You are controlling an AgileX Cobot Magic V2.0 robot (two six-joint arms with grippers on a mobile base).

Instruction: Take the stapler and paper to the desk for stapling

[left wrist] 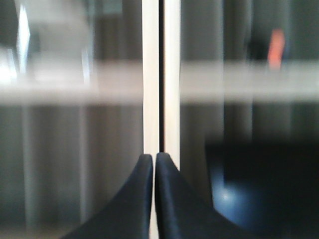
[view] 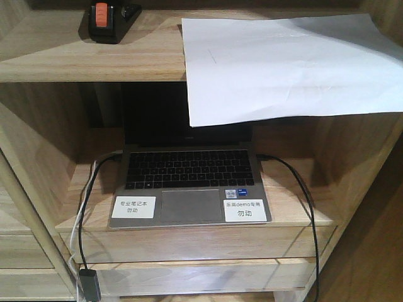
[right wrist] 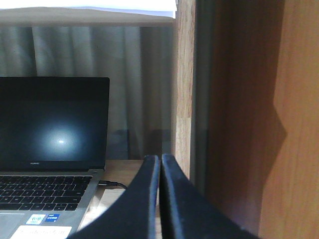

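The black stapler (view: 111, 20) with its orange-red end cap stands on the top shelf at the far left. It shows as an orange blur in the left wrist view (left wrist: 275, 47). The white paper (view: 286, 66) lies on the same shelf to the right and hangs over the front edge; its edge shows at the top of the right wrist view (right wrist: 124, 7). My left gripper (left wrist: 154, 158) is shut and empty before a blurred white post. My right gripper (right wrist: 160, 159) is shut and empty beside the laptop. Neither gripper shows in the front view. The desk is out of view.
An open laptop (view: 189, 182) with two white labels sits on the lower shelf (view: 296, 207), black cables running off both sides. A wooden upright (right wrist: 183, 89) stands right of my right gripper. Drawers (view: 201, 242) lie below the laptop shelf.
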